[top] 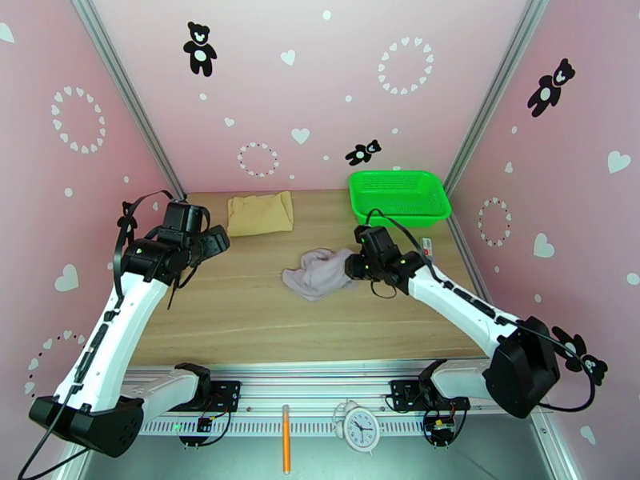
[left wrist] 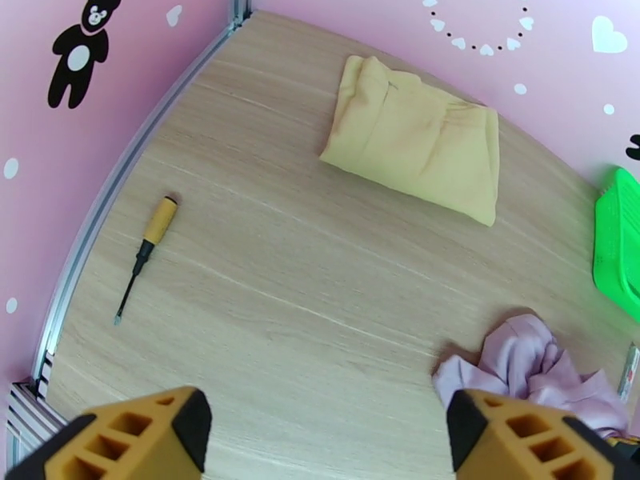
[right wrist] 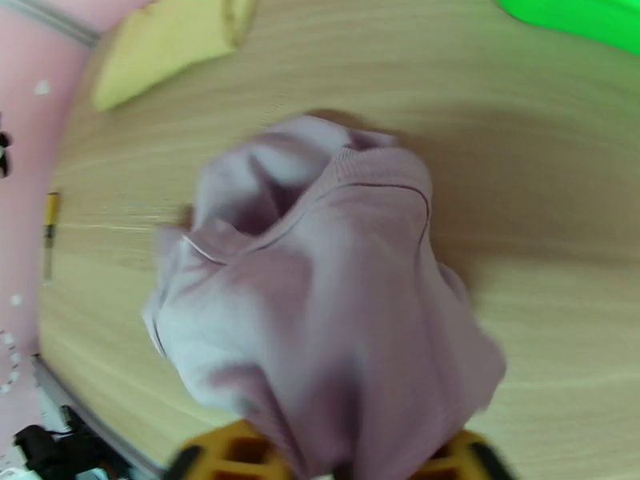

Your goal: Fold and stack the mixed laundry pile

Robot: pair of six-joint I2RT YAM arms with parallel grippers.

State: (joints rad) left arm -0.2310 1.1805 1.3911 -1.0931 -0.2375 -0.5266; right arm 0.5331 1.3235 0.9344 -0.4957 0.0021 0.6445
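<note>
Leftmost, left hand (left wrist: pixel 328 430) spread wide above the desk (top: pixel 240 314), folded tan cloth (top: pixel 260 214) at the back, crumpled lilac garment (top: pixel 320 274) mid-desk, right hand (top: pixel 352 266) at its right edge, cloth between its fingers (right wrist: pixel 228 459), grip cannot be told, green basket (top: pixel 438 194) back right

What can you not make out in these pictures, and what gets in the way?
Grip of the right tool: right wrist view, the garment covers the tips and the bottom edge cuts them.
Kind of garment: same view, blurred; top view, crumpled.
Rest of the basket: left wrist view, cut by the right edge.
The small item beside the basket: top view, too small to name.
</note>
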